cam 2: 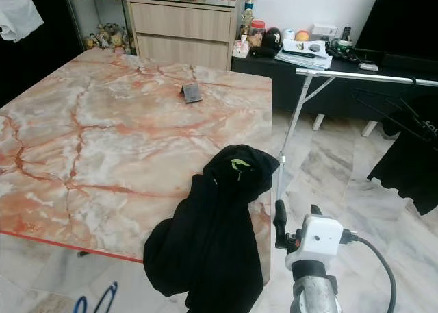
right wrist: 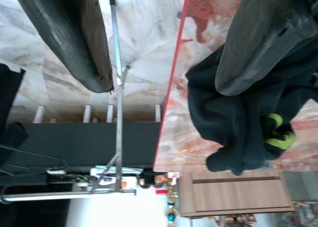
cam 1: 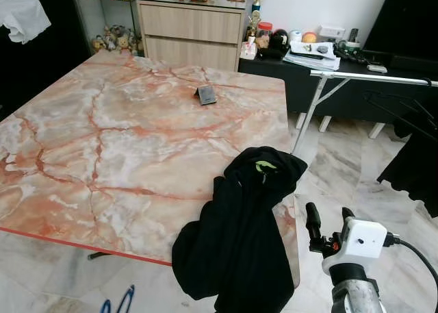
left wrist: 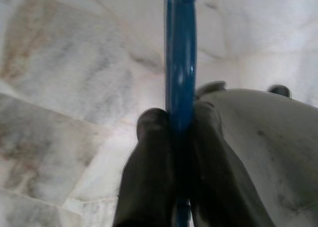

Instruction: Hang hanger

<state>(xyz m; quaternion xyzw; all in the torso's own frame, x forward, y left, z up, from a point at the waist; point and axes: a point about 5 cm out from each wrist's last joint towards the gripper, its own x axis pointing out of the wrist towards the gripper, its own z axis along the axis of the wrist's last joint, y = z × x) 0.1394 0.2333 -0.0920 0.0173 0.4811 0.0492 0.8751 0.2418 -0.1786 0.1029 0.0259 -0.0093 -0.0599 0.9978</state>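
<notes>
A blue hanger (left wrist: pixel 180 48) runs between the two black fingers of my left gripper (left wrist: pixel 179 120), which is shut on it above the pale floor tiles. Two blue parts of that hanger (cam 1: pixel 116 303) poke up at the bottom edge, left of the table's near corner. A black garment (cam 1: pixel 239 238) with a green neck label hangs over the near right corner of the marble table (cam 1: pixel 123 135). My right gripper (cam 1: pixel 328 220) stands open just right of the garment, its fingers (right wrist: pixel 79 43) wide apart and holding nothing. The silver rack rail (cam 1: pixel 369 77) runs behind it to the right.
Black clothes on dark hangers (cam 1: pixel 410 162) hang from the rail at the far right. A small dark object (cam 1: pixel 206 94) lies on the table's far side. Behind stand a wooden drawer cabinet (cam 1: pixel 191 25) and a cluttered black sideboard (cam 1: pixel 321 59). Marble floor lies between table and rack.
</notes>
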